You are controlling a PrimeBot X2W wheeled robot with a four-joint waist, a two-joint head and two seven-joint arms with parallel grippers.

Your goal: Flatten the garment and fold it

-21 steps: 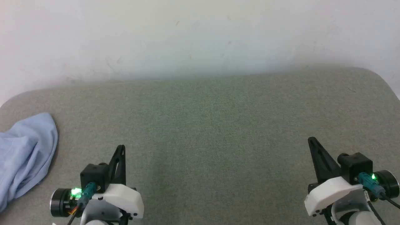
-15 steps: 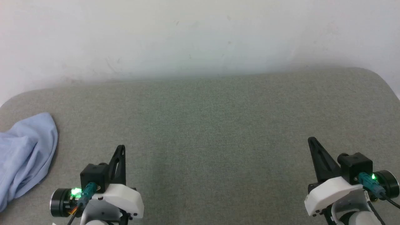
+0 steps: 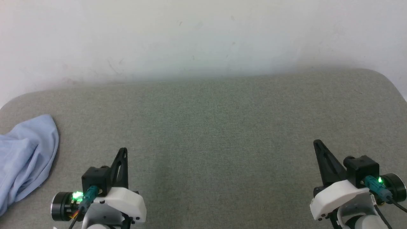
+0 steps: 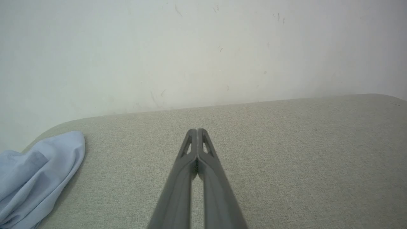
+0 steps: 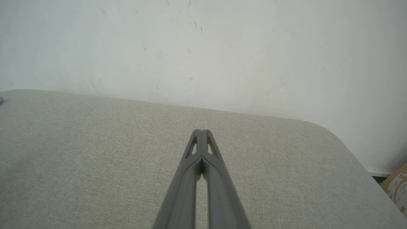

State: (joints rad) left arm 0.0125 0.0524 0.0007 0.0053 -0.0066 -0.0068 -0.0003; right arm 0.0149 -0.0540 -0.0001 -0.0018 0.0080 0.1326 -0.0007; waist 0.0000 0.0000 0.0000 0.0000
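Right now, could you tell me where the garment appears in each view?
Head view: garment bunched at the left edge.
Left wrist view: garment in the lower left corner.
Right wrist view: perhaps a sliver, left edge.
Shared landmark: grey cushion meeting the white wall.

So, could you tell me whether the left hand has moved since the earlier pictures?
No. The left hand keeps the same gap to the garment beside it and to the grey surface and its far edge.

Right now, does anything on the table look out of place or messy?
Yes. The blue shirt lies crumpled in a heap at the left edge of the grey table, partly cut off in the head view, not spread flat in the middle. Nothing else looks odd.
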